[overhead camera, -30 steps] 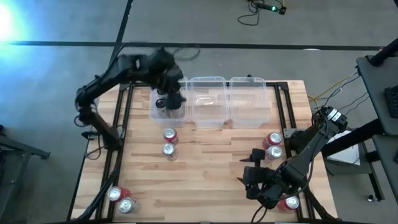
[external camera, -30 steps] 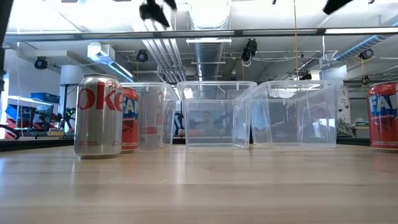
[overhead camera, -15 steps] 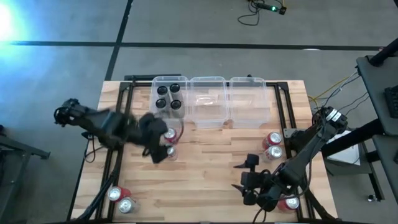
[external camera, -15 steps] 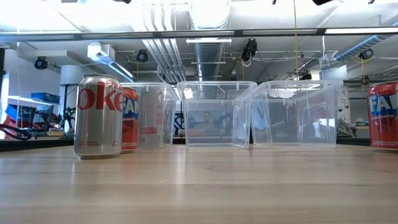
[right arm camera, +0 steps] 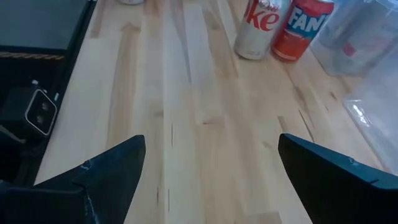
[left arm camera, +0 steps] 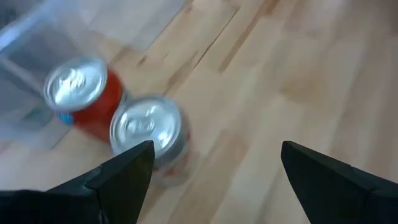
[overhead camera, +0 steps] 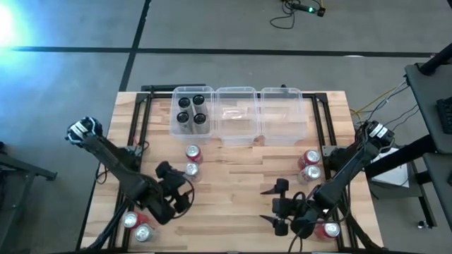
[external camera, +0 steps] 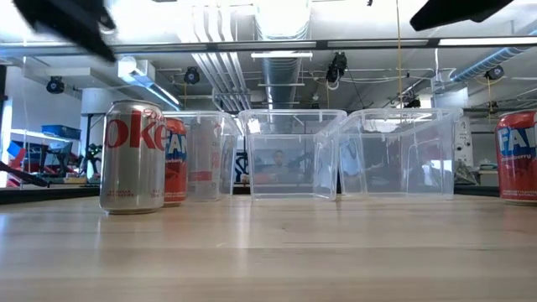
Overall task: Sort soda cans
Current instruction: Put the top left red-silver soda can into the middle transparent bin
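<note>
Four black soda cans (overhead camera: 192, 111) stand upright in the left clear bin (overhead camera: 176, 129). A red can (overhead camera: 192, 153) and a silver can (overhead camera: 191, 169) stand side by side on the table just in front of that bin; both show in the left wrist view, the red can (left arm camera: 81, 93) and the silver can (left arm camera: 149, 127). My left gripper (overhead camera: 176, 187) hovers open just near of the silver can, touching nothing. My right gripper (overhead camera: 273, 204) hangs open over bare wood at the near right, pointing toward the table's left.
The middle bin (overhead camera: 236, 134) and right bin (overhead camera: 282, 135) hold no cans. More cans stand in pairs: red (overhead camera: 311, 156) and silver (overhead camera: 311, 171) at the right edge, red (overhead camera: 129, 220) and silver (overhead camera: 142, 233) at the near left, one (overhead camera: 330, 229) under the right arm.
My left gripper has swung from above the left bin toward the table's near edge, passing over the red and silver pair, and now hangs just near of them. The four black cans stay in the bin. My right gripper has drifted a little toward the near left.
</note>
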Controlling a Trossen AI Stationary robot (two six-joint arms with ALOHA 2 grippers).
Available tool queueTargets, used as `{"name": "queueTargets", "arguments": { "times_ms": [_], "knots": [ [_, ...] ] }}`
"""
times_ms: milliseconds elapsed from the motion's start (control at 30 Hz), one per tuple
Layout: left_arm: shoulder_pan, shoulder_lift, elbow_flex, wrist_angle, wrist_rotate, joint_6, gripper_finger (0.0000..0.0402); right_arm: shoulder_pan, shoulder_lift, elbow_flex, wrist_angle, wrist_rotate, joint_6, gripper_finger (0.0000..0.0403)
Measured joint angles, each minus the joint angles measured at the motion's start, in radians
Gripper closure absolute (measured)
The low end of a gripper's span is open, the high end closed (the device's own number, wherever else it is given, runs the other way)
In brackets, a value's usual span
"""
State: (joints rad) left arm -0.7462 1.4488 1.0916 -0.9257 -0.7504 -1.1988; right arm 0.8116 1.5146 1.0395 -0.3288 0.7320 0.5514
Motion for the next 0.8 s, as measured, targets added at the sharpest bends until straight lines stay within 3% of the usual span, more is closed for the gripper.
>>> {"name": "queueTargets", "arguments": {
  "times_ms": [267,533,800],
  "knots": [
    [-0.002,0.073,-0.055,-0.001,0.045,-0.011,0.0064,0.0,0.0,-0.02,0.018,-0.004,0.039,0.0039],
    [-0.008,0.052,-0.072,-0.043,0.06,-0.051,0.0064,0.0,0.0,-0.028,0.017,-0.006,0.063,0.0039],
    [0.024,0.039,-0.196,0.006,0.067,-0.057,0.0064,0.0,0.0,-0.028,0.018,-0.006,0.06,0.0039]
  ]
}}
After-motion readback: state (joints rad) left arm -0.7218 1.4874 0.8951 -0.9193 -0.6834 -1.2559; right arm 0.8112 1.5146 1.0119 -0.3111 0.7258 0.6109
